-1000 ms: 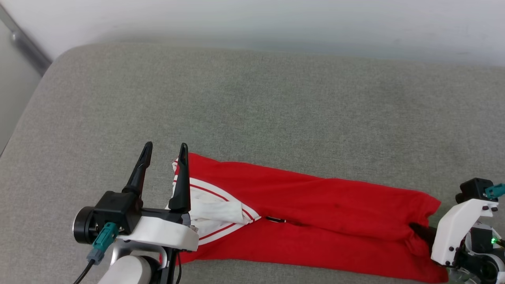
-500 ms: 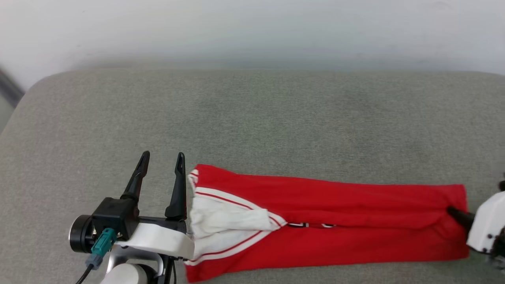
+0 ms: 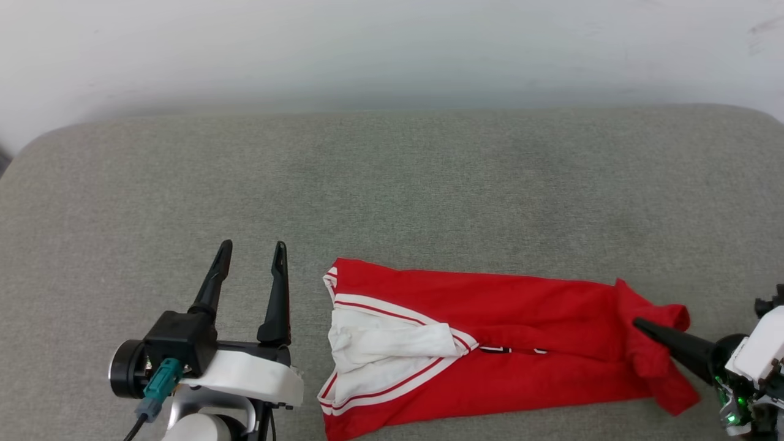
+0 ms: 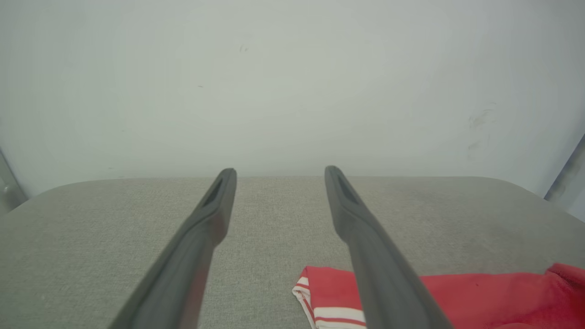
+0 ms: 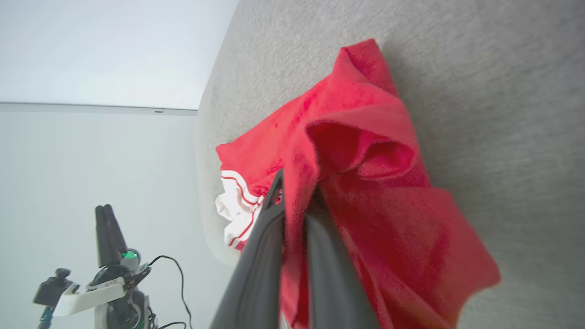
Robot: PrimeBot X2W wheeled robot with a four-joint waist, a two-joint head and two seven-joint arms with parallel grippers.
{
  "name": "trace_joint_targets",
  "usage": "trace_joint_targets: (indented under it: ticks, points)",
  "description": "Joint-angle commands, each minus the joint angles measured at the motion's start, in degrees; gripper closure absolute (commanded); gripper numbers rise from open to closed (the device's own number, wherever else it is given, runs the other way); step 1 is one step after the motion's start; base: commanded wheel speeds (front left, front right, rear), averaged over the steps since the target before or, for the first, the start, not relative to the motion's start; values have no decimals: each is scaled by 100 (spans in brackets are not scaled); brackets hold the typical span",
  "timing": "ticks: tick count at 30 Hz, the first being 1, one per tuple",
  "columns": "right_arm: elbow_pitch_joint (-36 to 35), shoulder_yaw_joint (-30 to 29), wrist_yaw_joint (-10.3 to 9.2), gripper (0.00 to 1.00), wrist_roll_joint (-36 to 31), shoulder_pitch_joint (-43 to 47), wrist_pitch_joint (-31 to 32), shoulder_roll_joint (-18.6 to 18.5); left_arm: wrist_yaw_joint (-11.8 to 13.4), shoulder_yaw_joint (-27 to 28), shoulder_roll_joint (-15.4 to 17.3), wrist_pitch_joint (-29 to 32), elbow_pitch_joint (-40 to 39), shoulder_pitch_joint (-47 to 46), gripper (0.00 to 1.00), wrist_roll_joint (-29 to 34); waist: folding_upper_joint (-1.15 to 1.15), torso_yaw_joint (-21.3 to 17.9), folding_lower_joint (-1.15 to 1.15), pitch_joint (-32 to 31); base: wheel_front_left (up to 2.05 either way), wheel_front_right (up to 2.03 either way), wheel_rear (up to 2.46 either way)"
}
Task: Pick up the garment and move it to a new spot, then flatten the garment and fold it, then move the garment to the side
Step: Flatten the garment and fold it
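Right fingers (image 3: 669, 344) pinching garment (image 3: 539, 306), grey cushion (image 3: 392, 184) around

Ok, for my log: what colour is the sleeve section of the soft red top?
The sleeve section is white with thin red stripes; clearest in head view.

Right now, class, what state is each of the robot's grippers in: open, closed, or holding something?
Left gripper: open, empty, beside the garment, not touching it.
Right gripper: shut on the garment's bunched red end.
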Motion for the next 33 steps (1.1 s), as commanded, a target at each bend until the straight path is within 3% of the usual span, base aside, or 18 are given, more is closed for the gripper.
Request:
trace_joint_targets:
  ticks: [1, 7, 11, 21, 27, 28, 29, 31, 32, 33]
  points:
    - [25, -90, -2, 100, 182, -61, 154, 93, -26, -28, -23, -7, 5, 5, 0, -7, -1, 36, 0, -3, 0, 0, 0]
    - [200, -114, -2, 100, 998, -147, 684, 334, -88, -81, -33, 19, 53, -93, 0, -35, -1, 248, 0, 5, 0, 0, 0]
    - [484, 563, -2, 100, 1745, -218, 504, 347, -127, -136, -51, 28, 65, -167, 0, -25, -1, 429, 0, 67, 0, 0, 0]
    - [652, 2887, -1, 100, 2733, -544, -831, 341, -182, -244, -157, 15, 134, -315, 0, -36, -1, 793, 0, 249, 0, 0, 0]
    - [684, 3697, -1, 98, 2486, -829, -1862, 337, -219, -261, -210, -32, 185, -381, 0, -47, -1, 873, 0, 393, 0, 0, 0]
    - [708, 3770, -2, 89, 2385, -861, -2058, 337, -228, -266, -217, -43, 193, -391, 0, -44, -1, 876, 0, 417, 0, 0, 0]
    - [734, 3820, -1, 63, 2269, -899, -2276, 336, -235, -273, -227, -55, 200, -410, 0, -40, -1, 880, 0, 447, 0, 0, 0]
    - [828, 3949, -2, 51, 2133, -940, -2615, 337, -239, -282, -243, -60, 226, -438, 0, -40, -1, 877, 0, 492, 0, 0, 0]
    - [886, 4024, -1, 0, 2063, -960, -2741, 337, -245, -287, -245, -66, 242, -446, 0, -37, -1, 871, 0, 509, 0, 0, 0]
    - [933, 4101, -1, 0, 2020, -983, -2834, 337, -249, -290, -251, -68, 256, -456, 0, -36, -1, 862, 0, 525, 0, 0, 0]
